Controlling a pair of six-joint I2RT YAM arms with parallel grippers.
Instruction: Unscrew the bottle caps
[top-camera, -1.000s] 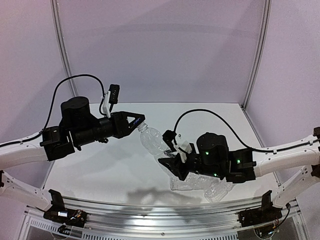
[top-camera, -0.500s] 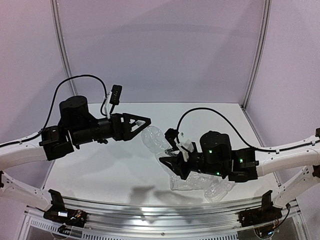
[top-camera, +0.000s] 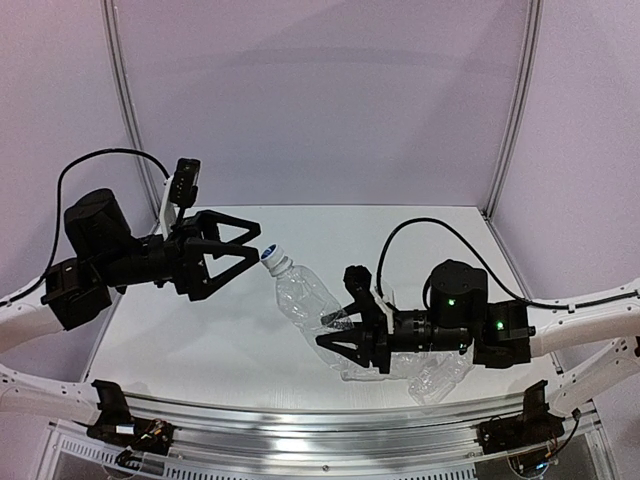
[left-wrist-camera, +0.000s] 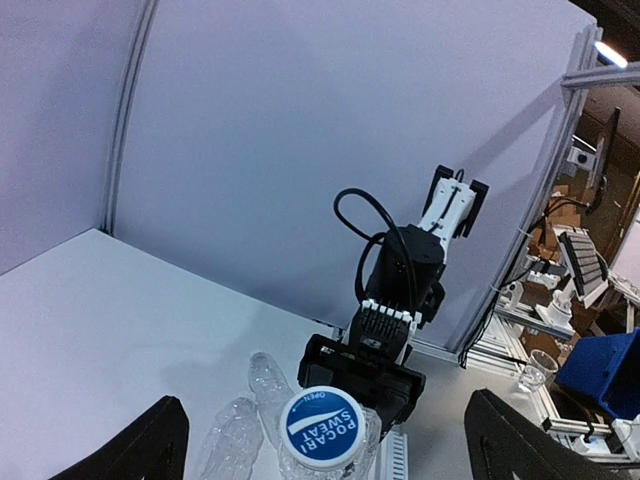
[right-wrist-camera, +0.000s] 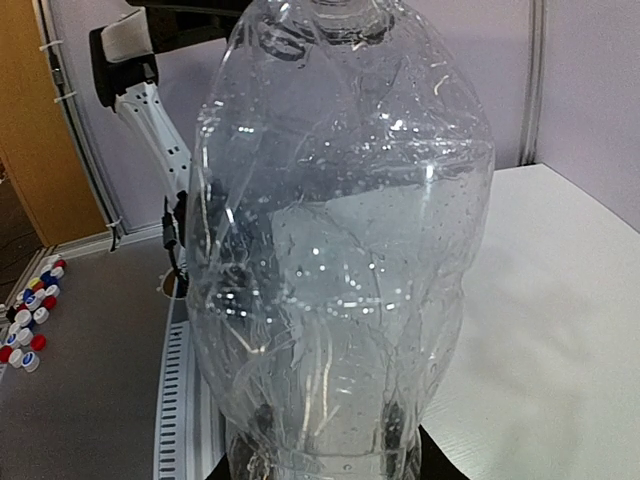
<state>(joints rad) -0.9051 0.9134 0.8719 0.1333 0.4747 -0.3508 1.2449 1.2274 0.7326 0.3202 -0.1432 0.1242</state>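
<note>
White table (top-camera: 200, 330) under pale walls, where the left gripper (top-camera: 248, 247) gapes wide and empty just short of the blue-topped cap (top-camera: 271, 256) on the tilted bottle (top-camera: 300, 300), whose lower body the right gripper (top-camera: 337, 335) pinches tight above other bottles (top-camera: 435, 378) lying flat.

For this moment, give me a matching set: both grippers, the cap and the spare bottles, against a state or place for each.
Things:
1. left gripper
2. right gripper
3. cap
4. spare bottles

States:
A. lying on the table under the right arm
B. sitting on the held bottle, blue top with white print
C. open, fingers spread, clear of the cap
D. shut on the held bottle's base

Pairs: 1-C, 2-D, 3-B, 4-A
</note>
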